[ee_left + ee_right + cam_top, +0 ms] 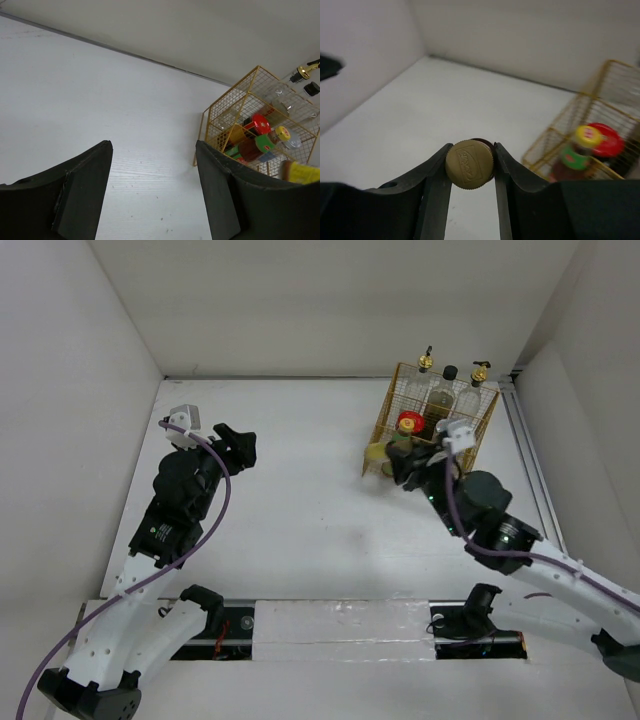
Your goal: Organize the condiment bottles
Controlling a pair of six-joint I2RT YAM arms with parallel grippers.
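My right gripper (398, 464) (470, 165) is shut on a small bottle with a ridged gold cap (469, 163). It holds the bottle at the front left corner of the gold wire basket (385, 422), and its yellow body (377, 452) shows in the top view. In the basket stand two tall clear gold-spouted bottles (426, 364) (480, 373), a black-capped jar (450, 373), a red-lidded jar (409, 422) (607, 140) and a colourful-labelled bottle with a yellow cap (584, 136) (281, 134). My left gripper (240, 445) (152, 185) is open and empty, far left of the basket. The silver-lidded jar is partly visible in the basket.
The basket (220, 107) stands at the back right, close to the right wall rail (528, 450). White walls enclose the table on the left, back and right. A black rail (350, 625) runs along the near edge between the arm bases.
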